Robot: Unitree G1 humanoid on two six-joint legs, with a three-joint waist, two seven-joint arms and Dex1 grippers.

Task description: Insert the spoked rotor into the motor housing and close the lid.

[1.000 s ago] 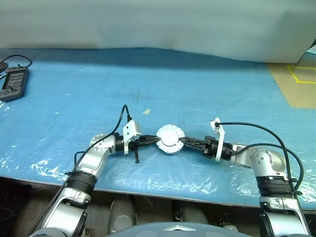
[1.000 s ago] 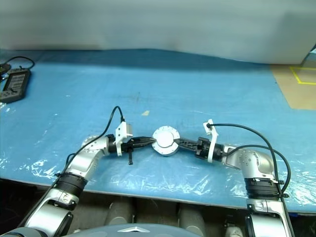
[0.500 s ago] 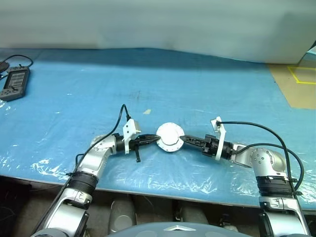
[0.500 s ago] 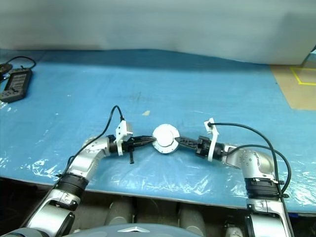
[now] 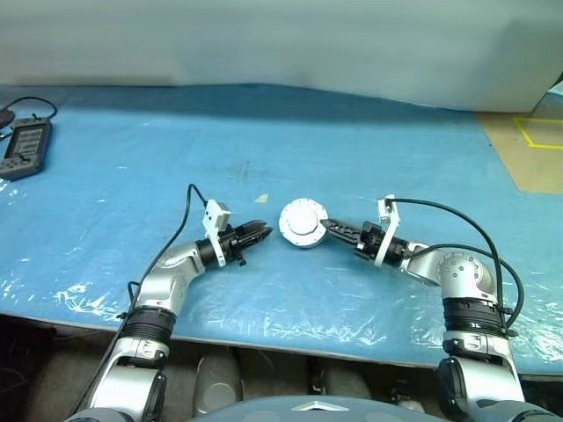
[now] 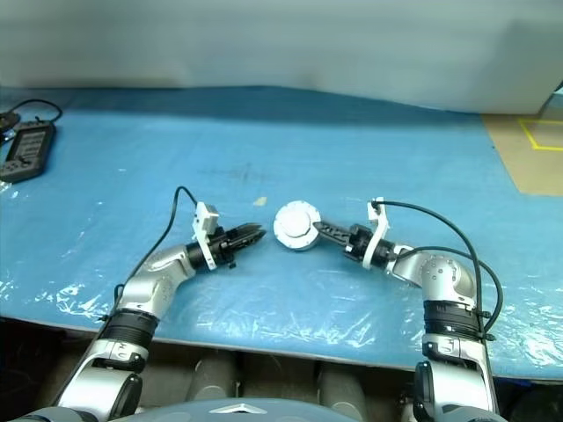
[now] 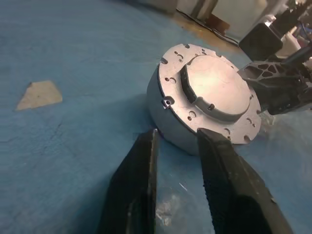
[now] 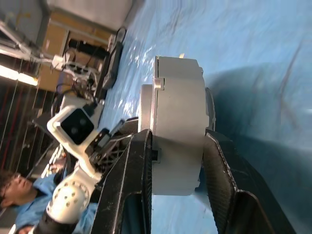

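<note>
Your left tool (image 5: pixel 261 231) has let go and backed off open toward nine o'clock, while your right tool (image 5: pixel 325 225) still clamps the motor housing (image 5: pixel 303 222), whose lid (image 7: pixel 213 88) hides the inside.

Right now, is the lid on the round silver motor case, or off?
On. The silver-grey metal lid with its raised middle caps the round silver motor housing; no copper windings show.

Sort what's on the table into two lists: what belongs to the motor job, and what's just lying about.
Part of the job:
- motor housing with the lid closed on it, smooth face up
- right gripper, jaws clamped on the housing's side
- left gripper, jaws parted, clear of it

Lying about:
- black handset with its cable, far left
- scrap of tape
- blue sheet
</note>
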